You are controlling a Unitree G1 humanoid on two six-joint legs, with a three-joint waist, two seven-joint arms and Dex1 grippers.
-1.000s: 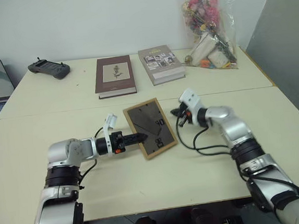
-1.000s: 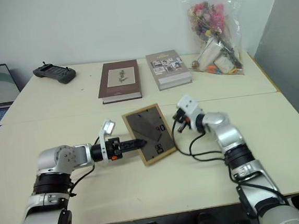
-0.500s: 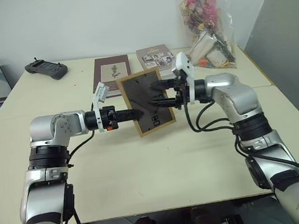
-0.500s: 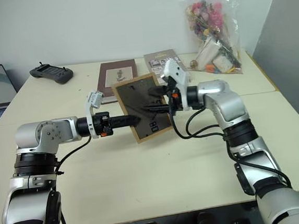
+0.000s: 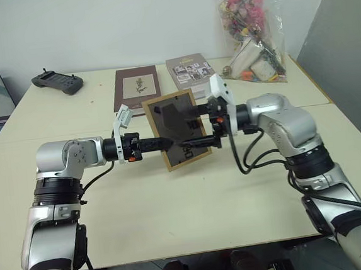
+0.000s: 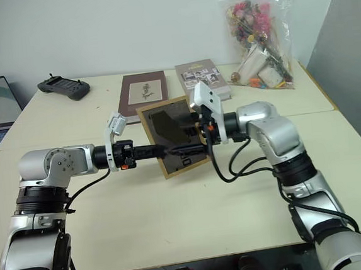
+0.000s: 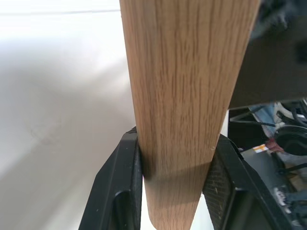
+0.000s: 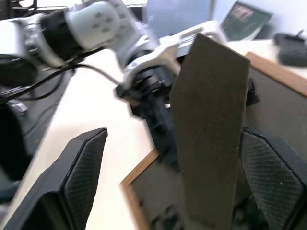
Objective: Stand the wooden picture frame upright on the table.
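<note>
Wooden picture frame (image 5: 178,130): it is held up in the air over the table (image 5: 174,205), near the middle, with its dark back facing us.
Left gripper (image 5: 162,143): it is pinched tight on the left wood edge of the frame. Both fingers (image 7: 119,191) press on the wood.
Right gripper (image 5: 194,129): its two fingers are spread wide apart, one on each side of the fold-out stand (image 8: 208,124). It holds nothing.
Weight: it looks light. One gripper can carry it.
Feel: the wood is hard and stiff. It looks smooth, so it might slip if the pinch gets loose.
Breakable: the front may be glass, so I think it should go down softly.
Stand: it is a thin flap. It could bend or snap if pulled hard.
Best place to hold: the wood edge, not the flap or the front.
Other things: a maroon book (image 5: 138,87) and a grey book (image 5: 191,71) lie on the far side, well apart from the frame.
</note>
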